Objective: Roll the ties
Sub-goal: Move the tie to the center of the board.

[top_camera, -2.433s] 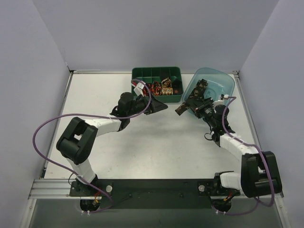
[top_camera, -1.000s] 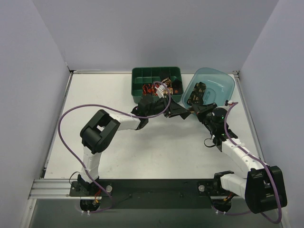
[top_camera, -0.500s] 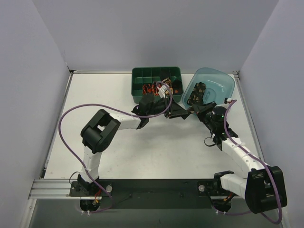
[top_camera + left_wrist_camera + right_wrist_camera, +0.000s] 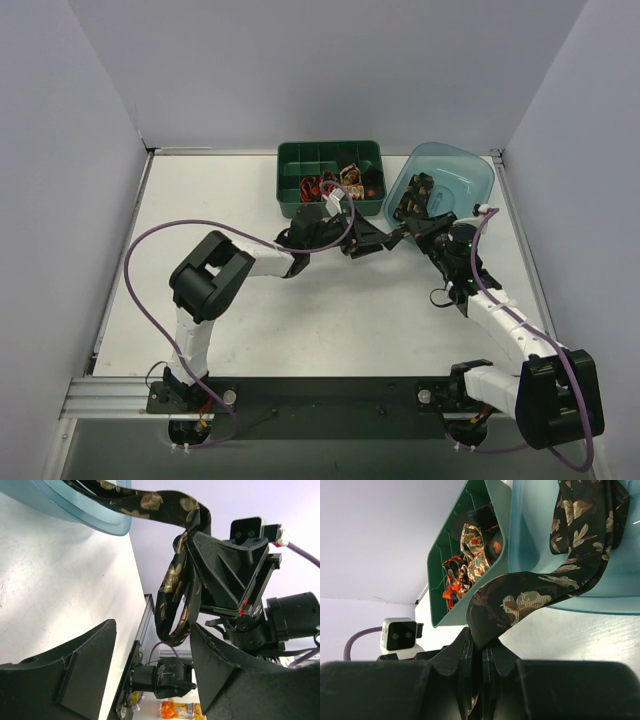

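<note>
Tie [image 4: 413,198], from above: trailing out of tub [image 4: 470,178] at far right, beside tray [image 4: 300,157], down to right jaws. Left wrist: looped between wide-open left jaws. Right wrist: pinched in closed right jaws, over surface [image 4: 580,635]; rolled ties [image 4: 474,547] in tray.

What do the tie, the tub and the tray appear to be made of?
Tie: woven fabric, probably silky, with a slight sheen; it drapes and folds limply.
Tub: translucent teal plastic, glossy; light passes through its wall.
Tray: opaque dark green plastic, probably moulded; its dividers look smooth and rigid.
</note>
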`<state>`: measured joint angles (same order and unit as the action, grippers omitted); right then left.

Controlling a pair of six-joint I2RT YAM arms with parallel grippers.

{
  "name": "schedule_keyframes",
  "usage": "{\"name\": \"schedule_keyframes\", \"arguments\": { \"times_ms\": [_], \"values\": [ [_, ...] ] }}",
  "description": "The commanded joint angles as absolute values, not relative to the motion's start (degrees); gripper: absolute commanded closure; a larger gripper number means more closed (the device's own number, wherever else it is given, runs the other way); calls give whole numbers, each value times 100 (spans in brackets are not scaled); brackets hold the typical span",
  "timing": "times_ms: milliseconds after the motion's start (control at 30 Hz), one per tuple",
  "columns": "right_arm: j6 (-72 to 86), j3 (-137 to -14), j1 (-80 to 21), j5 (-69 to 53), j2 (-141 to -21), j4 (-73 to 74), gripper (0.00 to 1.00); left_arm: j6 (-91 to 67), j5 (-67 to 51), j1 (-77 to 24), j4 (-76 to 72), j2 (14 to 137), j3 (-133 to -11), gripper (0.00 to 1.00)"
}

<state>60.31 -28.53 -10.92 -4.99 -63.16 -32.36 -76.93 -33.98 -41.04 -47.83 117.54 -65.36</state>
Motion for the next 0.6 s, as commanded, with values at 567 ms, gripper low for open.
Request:
{"name": "schedule_keyframes", "arguments": {
  "times_ms": [567],
  "values": [
    [5695, -3041, -1099, -211, -6249, -3480, 100, -8332, -2795, -4377, -5431, 11689, -6811, 34]
  ]
}}
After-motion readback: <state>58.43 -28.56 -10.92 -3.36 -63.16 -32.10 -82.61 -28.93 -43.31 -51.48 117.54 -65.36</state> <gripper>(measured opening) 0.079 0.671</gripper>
